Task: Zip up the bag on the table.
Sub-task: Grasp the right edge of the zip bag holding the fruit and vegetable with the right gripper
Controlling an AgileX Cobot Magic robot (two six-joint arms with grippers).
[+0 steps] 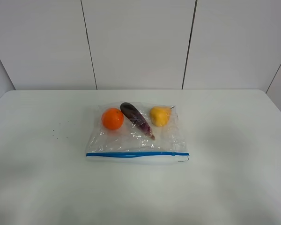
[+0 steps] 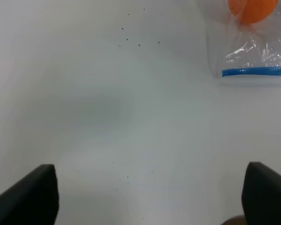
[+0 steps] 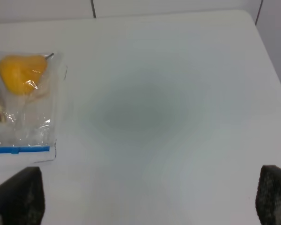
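Observation:
The bag [image 1: 136,133] lies flat in the middle of the table [image 1: 234,154]. It is clear crinkly plastic with an orange [image 1: 112,118], a purple eggplant [image 1: 136,120] and a yellow pear [image 1: 159,116] inside. Its blue zipper strip [image 1: 136,153] runs along the near edge. No arm shows in the exterior high view. In the left wrist view my left gripper [image 2: 150,194] is open over bare table, with the bag's corner [image 2: 253,56] far off. In the right wrist view my right gripper [image 3: 152,197] is open, with the bag's other end [image 3: 23,108] off to one side.
A few small dark specks [image 1: 61,131] lie on the table left of the bag. Pale wall panels [image 1: 140,42] stand behind the table's far edge. The table's right edge [image 3: 271,56] shows in the right wrist view.

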